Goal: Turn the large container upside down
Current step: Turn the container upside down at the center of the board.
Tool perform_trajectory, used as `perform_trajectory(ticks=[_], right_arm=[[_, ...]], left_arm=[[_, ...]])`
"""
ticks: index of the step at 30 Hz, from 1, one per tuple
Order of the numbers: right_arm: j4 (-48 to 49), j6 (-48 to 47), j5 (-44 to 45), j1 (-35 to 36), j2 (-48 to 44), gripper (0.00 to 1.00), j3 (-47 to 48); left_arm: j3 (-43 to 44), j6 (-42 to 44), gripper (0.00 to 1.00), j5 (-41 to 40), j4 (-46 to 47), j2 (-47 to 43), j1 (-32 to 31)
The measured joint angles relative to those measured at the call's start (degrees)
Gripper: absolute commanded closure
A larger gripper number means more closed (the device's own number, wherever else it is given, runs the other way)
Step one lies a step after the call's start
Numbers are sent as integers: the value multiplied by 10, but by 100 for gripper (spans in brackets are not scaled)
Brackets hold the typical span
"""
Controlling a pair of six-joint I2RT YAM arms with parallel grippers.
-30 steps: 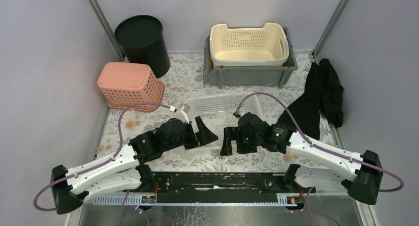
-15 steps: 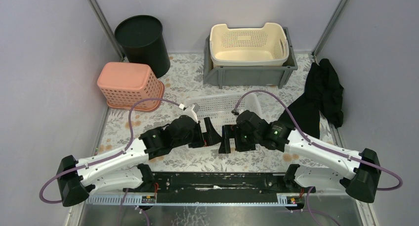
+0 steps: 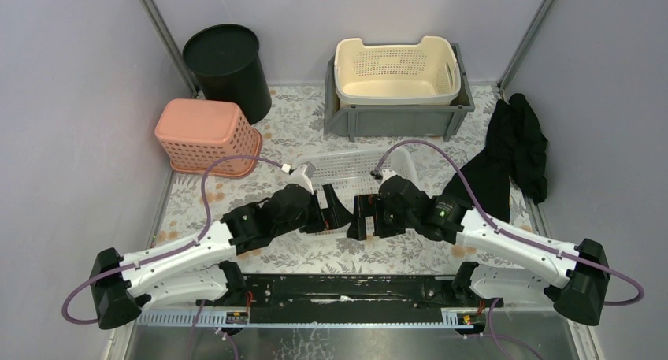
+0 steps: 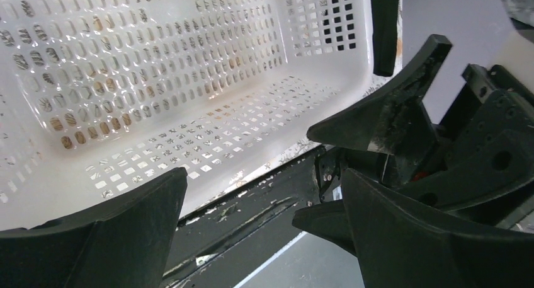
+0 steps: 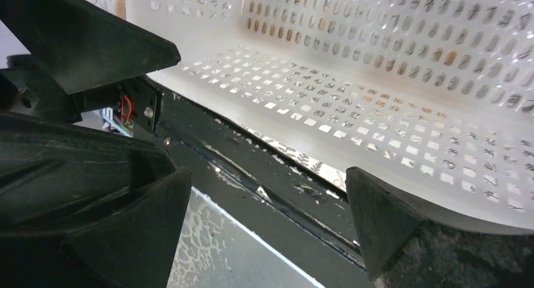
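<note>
Now right tool (image 3: 362,217) sits nearer left tool (image 3: 331,213) — both gaping at white basket (image 3: 346,167).

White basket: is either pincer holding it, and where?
Nothing gripped: left pincer and right pincer both stand open by the near edge of the white basket.

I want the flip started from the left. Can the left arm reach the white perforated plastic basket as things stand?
Probably yes. The left gripper is open right in front of the white perforated plastic basket, with nothing between them. Only the open right gripper crowds it on one side.
</note>
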Motion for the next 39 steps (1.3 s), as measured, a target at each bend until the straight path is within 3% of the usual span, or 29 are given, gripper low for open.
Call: perform_trajectory(ticks=[27, 39], right_arm=[[-7, -50, 48, 0, 42, 1, 34], [-34, -64, 79, 0, 45, 1, 94]], left_arm=[[2, 31, 0, -44, -9, 41, 4], [89, 53, 0, -73, -76, 42, 17]])
